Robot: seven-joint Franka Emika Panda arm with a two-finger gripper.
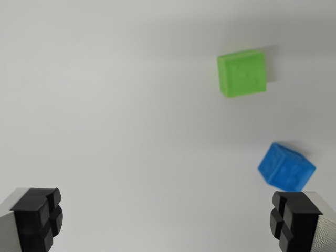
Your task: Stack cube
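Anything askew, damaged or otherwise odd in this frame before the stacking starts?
Nothing stands out. The green cube and blue cube sit apart on the white surface, both intact, the blue one turned at an angle. The hand is open and empty.

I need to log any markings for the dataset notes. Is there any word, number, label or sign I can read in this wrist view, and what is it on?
None can be read.
Green cube: faint raised marks on its top face, too blurred to read.
Blue cube: similar embossed marks on its faces, also too blurred to read.
Pincer pads and the white surface: no text or sign visible.
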